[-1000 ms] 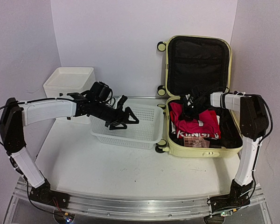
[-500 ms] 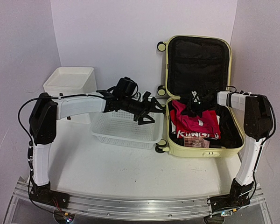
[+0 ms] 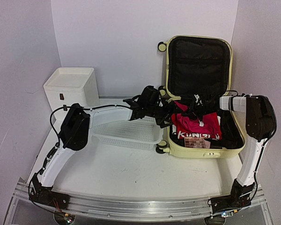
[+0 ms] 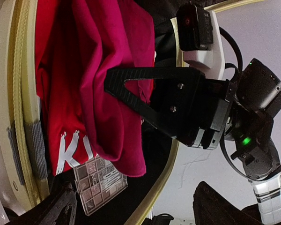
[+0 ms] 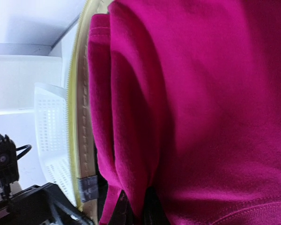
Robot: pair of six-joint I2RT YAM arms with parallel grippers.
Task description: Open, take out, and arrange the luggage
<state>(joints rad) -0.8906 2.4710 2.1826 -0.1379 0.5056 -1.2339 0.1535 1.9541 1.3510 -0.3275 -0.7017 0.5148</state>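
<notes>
White table [image 3: 131, 171], lilac walls [image 3: 107, 37]; luggage [image 3: 179, 151] open; left gripper [image 3: 165, 117] apart; right gripper [image 5: 133, 212] pinching magenta shirt [image 5: 201, 117].

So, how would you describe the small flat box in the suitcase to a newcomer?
Find the open pale yellow suitcase on the right. In its lower half lies a red garment with white letters; the small flat box peeks out at that garment's near edge. Unlike the soft cloth around it, it is clear, with a grid of squares.
</notes>
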